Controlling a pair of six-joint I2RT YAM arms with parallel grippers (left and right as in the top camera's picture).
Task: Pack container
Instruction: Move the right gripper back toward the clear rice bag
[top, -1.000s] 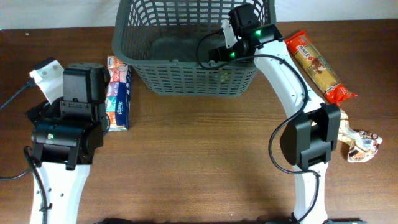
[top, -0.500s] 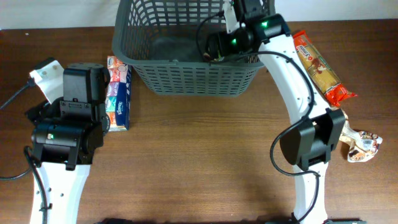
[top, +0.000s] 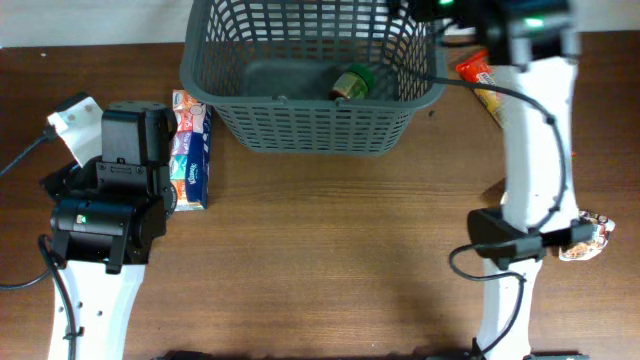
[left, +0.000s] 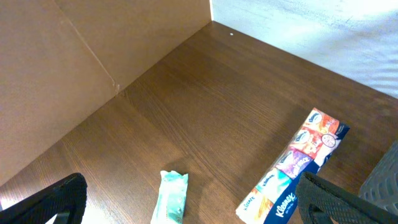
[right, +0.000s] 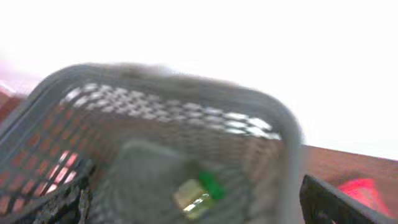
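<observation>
Both grippers are wide open and empty. My left gripper (left: 189, 190) hangs over the left side of the table (top: 330, 230), its two dark fingers spread at the bottom corners of the wrist view with only wood and packets below them. Under it lies a small pale green packet (left: 171, 199), and just right of that a long pack of tissues (top: 190, 150) lies flat, running near to far.

My right gripper (right: 196, 202) is up at the far right, fingers spread just as wide. Its view is blurred, but I can make out that it looks down into the container (top: 310, 125). The container stands upright at the far middle of the table, its left wall near the far end of the tissue pack. Inside, on the floor toward the right, lies a small green-capped jar (top: 350, 82).

Right of the container, an orange-red packet (top: 478, 75) shows past the right arm. A crumpled wrapped packet (top: 590, 235) lies at the right edge, well apart.
</observation>
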